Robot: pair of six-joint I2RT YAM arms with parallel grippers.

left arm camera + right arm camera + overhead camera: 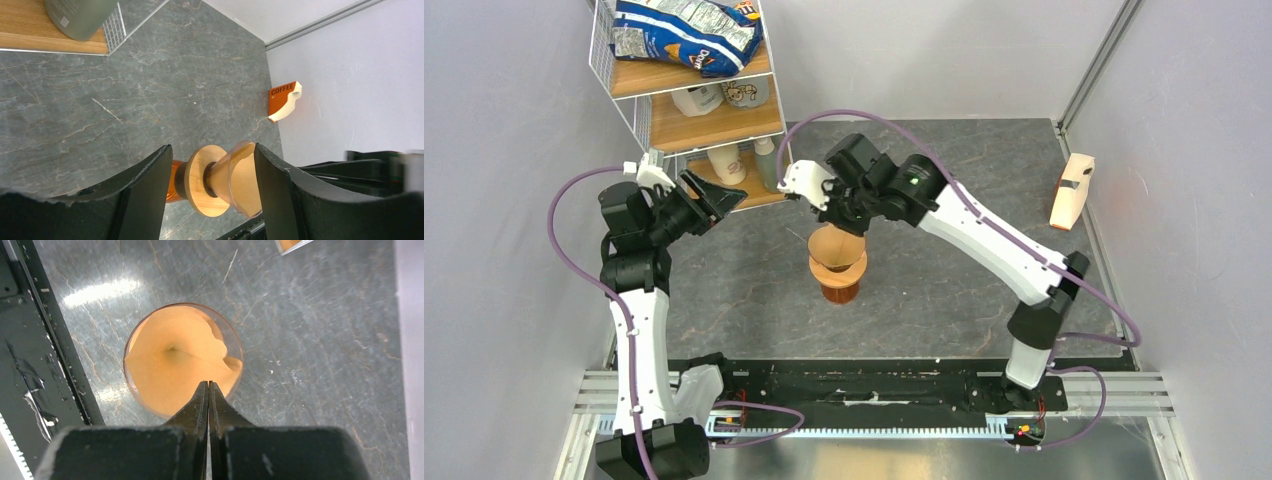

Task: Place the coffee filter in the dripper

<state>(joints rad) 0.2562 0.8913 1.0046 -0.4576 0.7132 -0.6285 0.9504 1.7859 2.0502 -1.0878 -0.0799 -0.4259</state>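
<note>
The tan paper coffee filter (175, 360) lies opened as a cone inside the clear glass funnel of the dripper, whose light-wood ring (200, 180) rests on an amber glass vessel (839, 290) at mid-table. From above, the filter (834, 245) fills the funnel, with one folded edge at its far side. My right gripper (208, 383) hangs just over the funnel's far rim, shut, with nothing visible between its fingers. My left gripper (212, 146) stands open well to the left, near the shelf, and looks sideways at the dripper between its fingers (150, 190).
A wire shelf (689, 90) with a snack bag, bottles and cups stands at the back left, close to my left gripper (719, 195). A pale wooden stand marked COFFEE (284, 100) leans at the right wall. A black rail (864, 385) runs along the near edge.
</note>
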